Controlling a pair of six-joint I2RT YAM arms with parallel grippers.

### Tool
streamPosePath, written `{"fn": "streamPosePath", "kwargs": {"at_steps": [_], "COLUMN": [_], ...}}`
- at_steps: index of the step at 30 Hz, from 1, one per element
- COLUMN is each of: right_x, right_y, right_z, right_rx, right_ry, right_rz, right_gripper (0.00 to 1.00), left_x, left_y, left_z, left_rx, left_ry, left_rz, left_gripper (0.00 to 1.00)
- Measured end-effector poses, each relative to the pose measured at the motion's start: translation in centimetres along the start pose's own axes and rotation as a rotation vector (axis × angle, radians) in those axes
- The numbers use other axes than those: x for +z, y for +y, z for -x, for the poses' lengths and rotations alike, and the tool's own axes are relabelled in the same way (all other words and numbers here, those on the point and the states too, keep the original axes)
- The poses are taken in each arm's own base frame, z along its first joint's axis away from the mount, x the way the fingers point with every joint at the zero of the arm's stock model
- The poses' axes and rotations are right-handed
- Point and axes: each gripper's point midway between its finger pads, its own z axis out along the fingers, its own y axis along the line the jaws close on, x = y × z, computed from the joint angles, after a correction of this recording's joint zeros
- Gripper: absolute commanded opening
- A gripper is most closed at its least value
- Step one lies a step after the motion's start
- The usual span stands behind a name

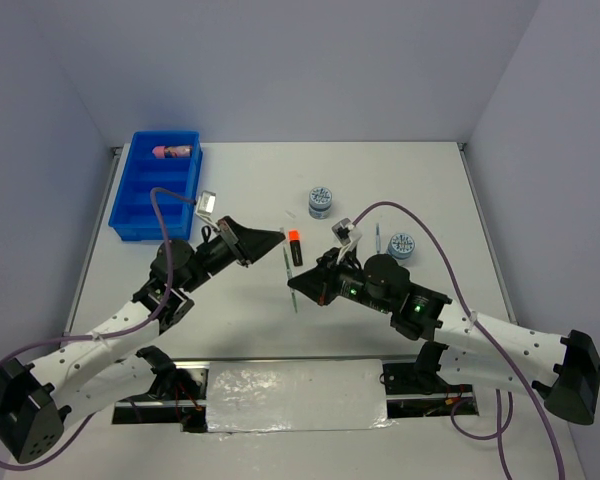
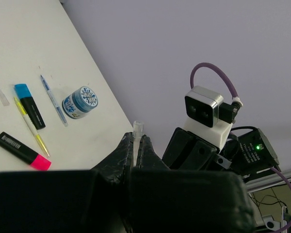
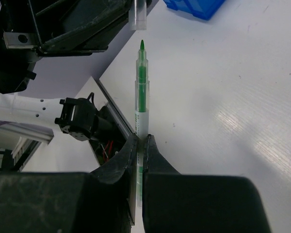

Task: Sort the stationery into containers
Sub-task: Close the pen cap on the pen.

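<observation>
My left gripper (image 1: 278,240) is shut on a small clear pen cap (image 2: 137,130), its end sticking out past the fingertips. My right gripper (image 1: 305,285) is shut on a thin green pen (image 3: 141,92), uncapped, tip pointing at the cap (image 3: 137,14) with a small gap between them. Both are held above the table's middle. The blue compartment tray (image 1: 140,205) stands at the far left with a pink cylinder (image 1: 173,152) in its far compartment. An orange-capped marker (image 1: 295,245) lies just beyond the grippers. Two small jars with patterned lids (image 1: 321,201) (image 1: 402,245) stand on the table.
In the left wrist view a pink-capped marker (image 2: 22,151), a blue-capped marker (image 2: 30,105), a yellow pen (image 2: 31,126), a thin blue pen (image 2: 53,99) and one small jar lie on the table. The tray's corner (image 3: 194,7) shows in the right wrist view.
</observation>
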Motion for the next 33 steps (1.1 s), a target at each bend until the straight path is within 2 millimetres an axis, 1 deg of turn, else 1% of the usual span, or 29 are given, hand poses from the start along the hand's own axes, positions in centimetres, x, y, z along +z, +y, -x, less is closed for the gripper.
{"fn": "streamPosePath", "kwargs": {"at_steps": [12,21,33], "right_x": [-0.1,-0.2,-0.3], "right_y": [0.2,-0.7,-1.1], "right_z": [0.0,0.0,-0.3], "right_rx": [-0.001,-0.005,-0.006], "right_ry": [0.000,-0.009,0.002], "right_rz": [0.005,-0.042,-0.061], "right_gripper": [0.00,0.00,0.00], "left_x": [0.3,0.4,0.5], "left_y": [0.3,0.4,0.7], "left_z": [0.1,0.0,-0.2], "left_rx": [0.015,0.016,0.016], "left_ry": [-0.001,0.002,0.008], "left_rz": [0.011,0.014,0.024], "left_gripper": [0.00,0.00,0.00]}}
